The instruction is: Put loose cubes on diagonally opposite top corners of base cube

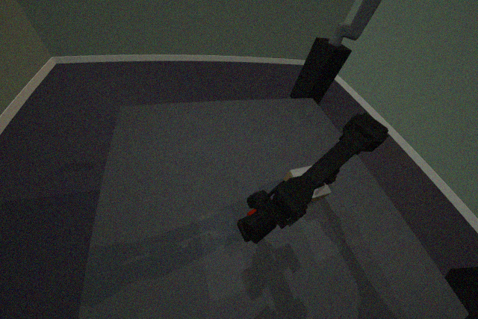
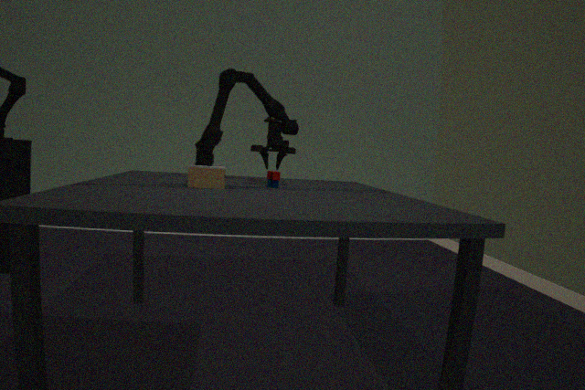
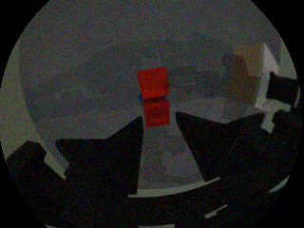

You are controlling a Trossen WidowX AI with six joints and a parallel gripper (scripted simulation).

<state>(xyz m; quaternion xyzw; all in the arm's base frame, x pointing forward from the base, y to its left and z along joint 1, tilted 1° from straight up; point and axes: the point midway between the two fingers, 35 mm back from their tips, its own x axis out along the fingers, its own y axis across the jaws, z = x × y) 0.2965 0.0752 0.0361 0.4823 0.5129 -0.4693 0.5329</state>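
Two red cubes rest on the blue base cube (image 2: 272, 184) (image 3: 141, 97), of which the wrist view shows only a sliver. The far red cube (image 3: 153, 83) and the near red cube (image 3: 157, 114) sit corner to corner, with a dark strip between them; whether they touch, I cannot tell. In the exterior view the red cubes (image 2: 273, 174) look level, side by side at one height. A bit of red cube (image 1: 252, 211) shows beside the arm in the top view. My gripper (image 2: 271, 168) (image 3: 159, 117) is open and empty, fingertips just above the cubes; the arm hides its fingertips in the top view.
A tan box with a pale top (image 1: 300, 171) (image 2: 206, 177) (image 3: 248, 71) stands on the table (image 1: 173, 146) (image 2: 142, 204), between the cubes and the arm's base. My arm (image 1: 331, 160) (image 2: 217, 111) reaches over it. Another arm (image 1: 364, 10) on a dark pedestal stands beyond the table.
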